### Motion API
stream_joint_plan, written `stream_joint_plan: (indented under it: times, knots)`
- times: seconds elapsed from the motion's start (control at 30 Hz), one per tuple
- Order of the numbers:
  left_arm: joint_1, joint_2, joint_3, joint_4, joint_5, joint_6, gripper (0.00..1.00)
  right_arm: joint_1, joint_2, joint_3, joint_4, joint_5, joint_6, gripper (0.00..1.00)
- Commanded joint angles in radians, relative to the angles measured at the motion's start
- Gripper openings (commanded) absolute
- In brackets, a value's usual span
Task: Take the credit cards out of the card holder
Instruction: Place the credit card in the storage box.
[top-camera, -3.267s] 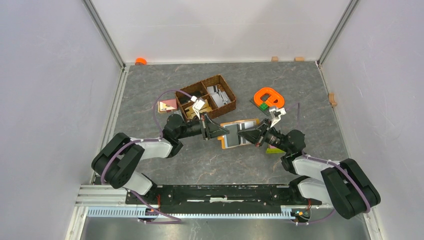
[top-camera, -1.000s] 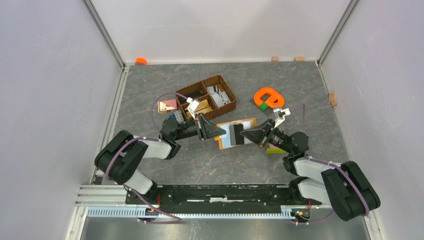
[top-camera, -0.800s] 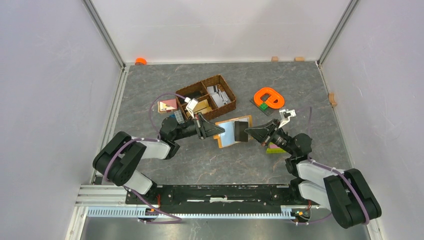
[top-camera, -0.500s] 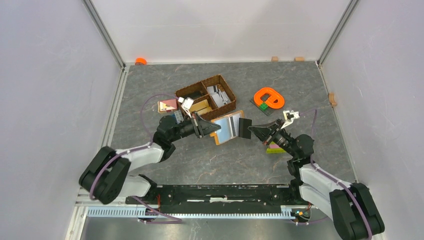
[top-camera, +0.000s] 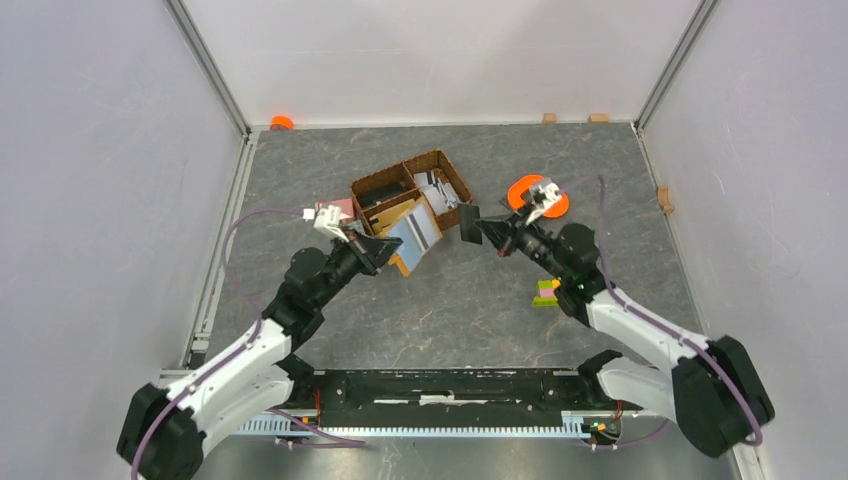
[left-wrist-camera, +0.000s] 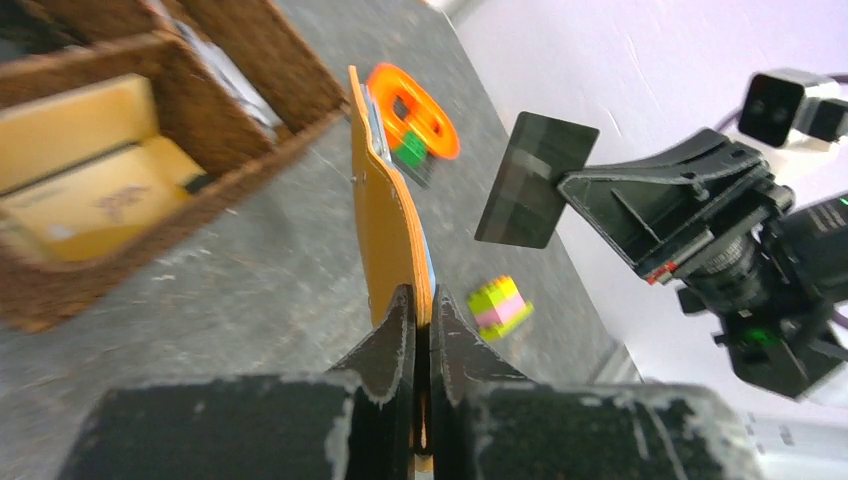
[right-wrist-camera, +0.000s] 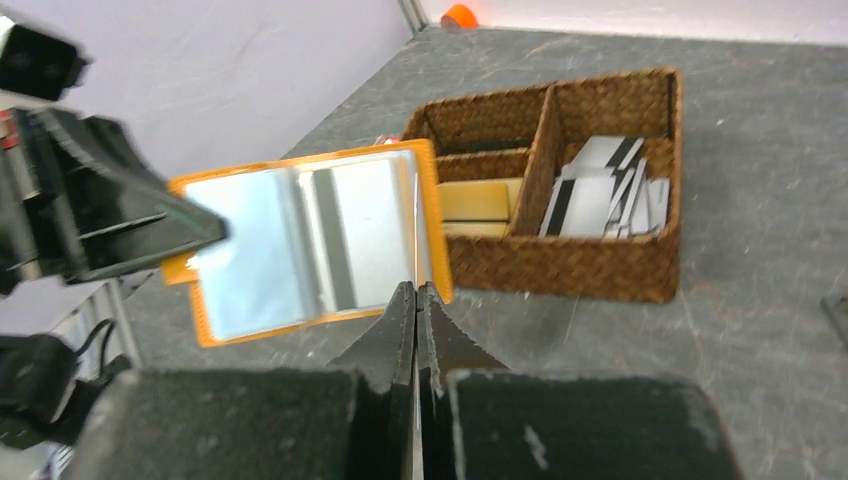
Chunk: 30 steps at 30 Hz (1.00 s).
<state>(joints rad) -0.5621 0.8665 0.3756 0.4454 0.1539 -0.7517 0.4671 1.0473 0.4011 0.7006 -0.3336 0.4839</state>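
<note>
Left gripper (left-wrist-camera: 418, 305): clamped on the lower edge of the card holder (top-camera: 413, 233), which is off the table and spread open just beside the basket (right-wrist-camera: 570, 265).

Right gripper (top-camera: 490, 230): pinched shut on one dark card (top-camera: 468, 224). The card is fully out of the sleeves, in the air, with a clear gap to the holder.

Card holder contents: the right wrist view shows clear sleeves, with a striped card (right-wrist-camera: 335, 240) in one of them. I judge there is at least one more to pull. The other sleeves are too blurred to count.

Basket: loose cards (right-wrist-camera: 600, 195) lie in one end compartment and tan items in another, with a dark item in the third. I take the compartment with the cards as the drop spot.

Step in hand, my read: put down the dark card, then return for the next.

How I'd fly it:
- Carry the card over the basket wall, not along the holder face.
- Lower it into the card compartment before opening the jaws. It is thin and held near one edge, so a high release could send it fluttering out.
- Hold the left arm steady, with the sleeves facing the right arm.

Watch: the orange ring (top-camera: 540, 195) and a small coloured block (top-camera: 547, 292) sit on the right arm's side. Neither is in the direct path.
</note>
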Motion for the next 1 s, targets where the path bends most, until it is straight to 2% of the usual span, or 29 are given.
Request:
stream_joint_plan:
  times: [0.0,0.1,0.33,0.4,0.6,0.77,0.97]
  knots:
    - [0.005,-0.169,-0.033,-0.166,-0.342,-0.005,0.02,0.044,0.147,0.207,-0.15,0.129,-0.167,0.0]
    - [0.005,-0.233,-0.044,-0.22,-0.446,-0.036,0.02,0.08,0.277,0.359,-0.219,0.17,-0.261,0.0]
    - [0.005,-0.293,-0.051,-0.246,-0.481,-0.049,0.02,0.181,0.487,0.569,-0.206,0.267,-0.52,0.0]
    - [0.004,-0.309,-0.06,-0.249,-0.491,-0.057,0.02,0.202,0.548,0.631,-0.218,0.262,-0.62,0.0]
    - [0.005,-0.338,-0.096,-0.234,-0.52,-0.083,0.02,0.232,0.79,0.935,-0.371,0.226,-0.774,0.0]
    - [0.005,-0.385,-0.101,-0.261,-0.552,-0.078,0.02,0.254,0.9,1.026,-0.324,0.277,-0.933,0.0]
    - [0.005,-0.398,-0.094,-0.27,-0.536,-0.077,0.02,0.257,1.025,1.189,-0.382,0.366,-1.069,0.0]
